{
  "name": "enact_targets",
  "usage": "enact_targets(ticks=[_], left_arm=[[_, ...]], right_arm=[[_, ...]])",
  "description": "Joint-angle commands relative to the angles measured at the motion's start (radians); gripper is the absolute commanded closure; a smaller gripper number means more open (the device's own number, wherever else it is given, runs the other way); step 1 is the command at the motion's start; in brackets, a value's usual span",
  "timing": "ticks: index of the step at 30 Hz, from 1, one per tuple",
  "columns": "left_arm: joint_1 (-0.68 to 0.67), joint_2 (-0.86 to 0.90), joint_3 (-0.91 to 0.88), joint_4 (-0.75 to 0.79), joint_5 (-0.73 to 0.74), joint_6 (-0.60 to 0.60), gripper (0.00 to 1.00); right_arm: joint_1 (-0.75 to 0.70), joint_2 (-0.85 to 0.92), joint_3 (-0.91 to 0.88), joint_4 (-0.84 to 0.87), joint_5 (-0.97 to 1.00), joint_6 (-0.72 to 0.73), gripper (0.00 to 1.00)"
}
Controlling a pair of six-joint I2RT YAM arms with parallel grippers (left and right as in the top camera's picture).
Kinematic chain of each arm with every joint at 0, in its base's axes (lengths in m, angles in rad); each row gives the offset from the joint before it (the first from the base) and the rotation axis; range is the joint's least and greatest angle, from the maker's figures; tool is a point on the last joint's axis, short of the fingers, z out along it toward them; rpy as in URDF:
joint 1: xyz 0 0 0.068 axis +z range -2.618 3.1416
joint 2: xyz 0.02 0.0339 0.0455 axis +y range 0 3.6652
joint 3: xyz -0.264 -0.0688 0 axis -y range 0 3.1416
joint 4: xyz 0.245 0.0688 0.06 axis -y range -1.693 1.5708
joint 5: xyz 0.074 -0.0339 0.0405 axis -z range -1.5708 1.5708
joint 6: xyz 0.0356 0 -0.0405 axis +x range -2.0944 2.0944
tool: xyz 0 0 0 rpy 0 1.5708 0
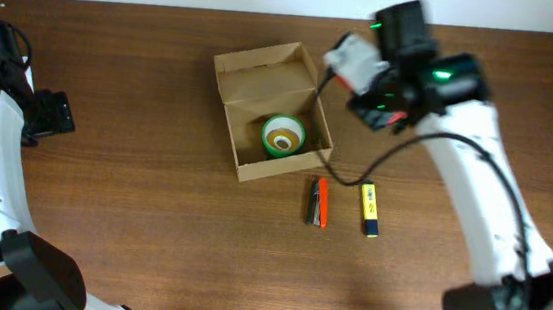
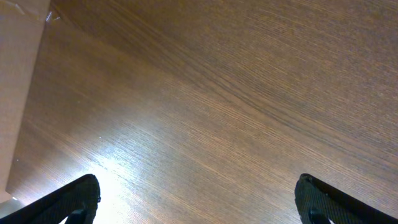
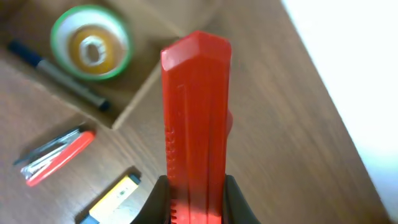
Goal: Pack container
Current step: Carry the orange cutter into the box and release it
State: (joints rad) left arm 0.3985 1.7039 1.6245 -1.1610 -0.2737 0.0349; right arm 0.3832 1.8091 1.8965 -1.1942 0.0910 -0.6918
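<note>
Overhead view: the small rectangular tan-brown cardboard container (image 1: 276, 165) sat open near the middle of the dark brown wooden table (image 1: 131, 213), its hinged flap lid raised at the far side.
Inside the container: 1 green-rimmed roll of tape (image 1: 283, 136) lay flat close to the near wall. In the right wrist view, a dark pen with a blue cap (image 3: 59, 74) seemed to lie just beside it.
Right end effector (image 3: 196, 200): clenched on a long red plastic bar (image 3: 196, 106), which stuck out past the fingertips. It was held just outside the container's right wall, near the far corner.
Left end effector (image 2: 199, 202): released, with its 2 fingers wide apart and nothing between them, over bare table well away to the left.
Loose items: a red-and-black hand tool (image 1: 319, 201) and a yellow-and-blue marker (image 1: 370, 209) lay side by side just in front of the container.
Step in hand: judged to be carrying the red bar over the container to drop it in.
Doing it well: bring the bar over the free floor behind the tape roll and turn it to run along the container's longer side. Lower it below the rim before letting go.
Risk: a long bar released across a wall or on the roll could tip out or block the lid.
</note>
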Motion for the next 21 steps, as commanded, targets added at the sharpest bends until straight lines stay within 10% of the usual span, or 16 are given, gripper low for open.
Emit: enact_targets(ticks=[1,21], left_arm=[[0.003,-0.016,-0.006,0.002,0.004,0.015,0.00],[0.003,-0.015,-0.006,0.002,0.004,0.015,0.00]], right_arm=[[0.082,0.064,0.015,-0.007,0.032,-0.127,0.96],[0.286,0.252,0.015,0.054,0.040,-0.326,0.96]])
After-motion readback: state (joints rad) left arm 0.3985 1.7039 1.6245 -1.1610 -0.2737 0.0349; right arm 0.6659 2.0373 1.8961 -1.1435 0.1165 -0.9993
